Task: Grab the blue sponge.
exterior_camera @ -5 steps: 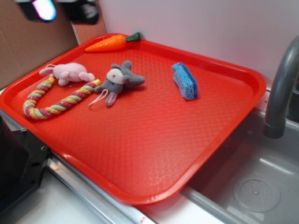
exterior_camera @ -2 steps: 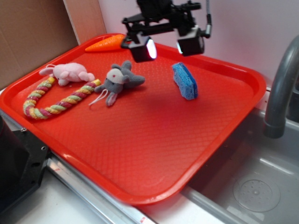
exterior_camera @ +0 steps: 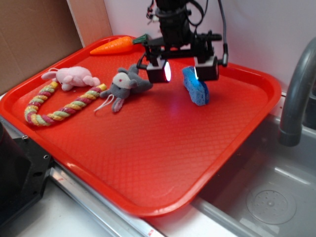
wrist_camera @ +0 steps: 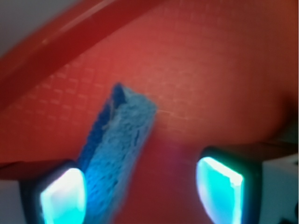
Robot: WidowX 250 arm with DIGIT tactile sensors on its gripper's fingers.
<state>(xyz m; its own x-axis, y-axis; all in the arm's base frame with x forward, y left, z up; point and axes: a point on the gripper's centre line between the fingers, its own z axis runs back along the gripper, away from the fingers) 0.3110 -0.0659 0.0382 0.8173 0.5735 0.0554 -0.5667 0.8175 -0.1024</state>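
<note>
The blue sponge [exterior_camera: 196,89] stands on its long narrow edge on the far right part of the red tray [exterior_camera: 148,163], its darker blue layer on one side face. In the wrist view the sponge [wrist_camera: 119,154] runs from the lower left up toward the tray's raised rim, with the darker layer along its left side. The gripper [exterior_camera: 182,72] hangs over the tray with its fingers spread wide and nothing in their grip; the pads glow pale blue. In the exterior view one finger [exterior_camera: 207,69] sits in front of the top of the sponge and the other [exterior_camera: 159,71] lies toward the grey plush mouse [exterior_camera: 123,86]. In the wrist view the gripper [wrist_camera: 140,191] has its left finger [wrist_camera: 60,193] just beside the sponge's lower end, while the right finger [wrist_camera: 219,186] is well apart from it over bare tray. Left of the mouse lie a pink plush toy [exterior_camera: 71,77] and a curved braided rope [exterior_camera: 57,107]. A toy carrot [exterior_camera: 116,45] rests against the tray's far rim. To the right of the tray are a grey faucet [exterior_camera: 296,94] and a sink [exterior_camera: 266,192].
</note>
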